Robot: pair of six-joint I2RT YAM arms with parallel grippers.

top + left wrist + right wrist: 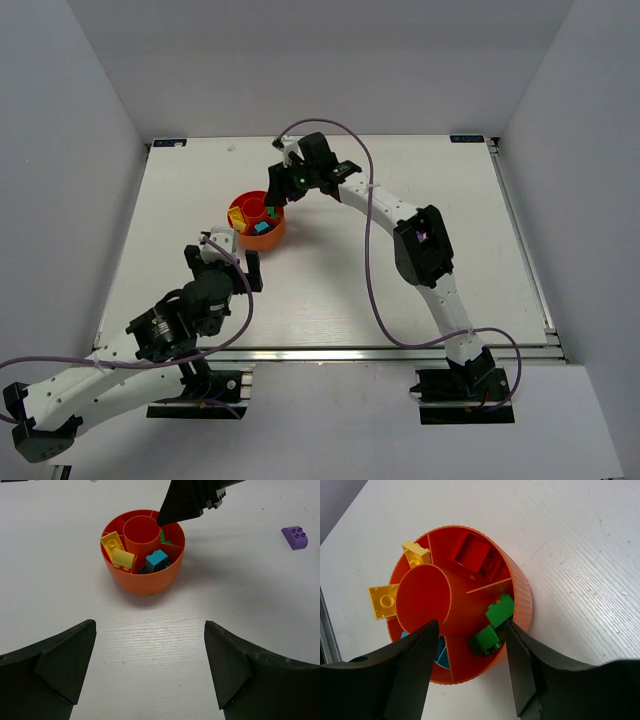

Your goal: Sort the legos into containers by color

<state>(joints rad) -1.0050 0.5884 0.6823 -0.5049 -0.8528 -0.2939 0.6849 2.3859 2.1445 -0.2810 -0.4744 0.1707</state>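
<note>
The round orange dish [275,238] stands on the table's middle left. In the right wrist view its wedges [522,595] hold red bricks [472,555], two yellow pieces [384,601], two green bricks [492,625] and a teal piece [440,650]; the central cup [422,597] looks empty. My right gripper [470,645] hovers open over the green wedge, holding nothing. My left gripper [150,665] is open and empty on the near side of the dish [145,582]. A purple rounded lego [295,536] lies on the table right of the dish.
The right arm [420,240] reaches from the near right across the table to the dish. Grey walls enclose the left, back and right. The table's near edge has a metal rail [350,350].
</note>
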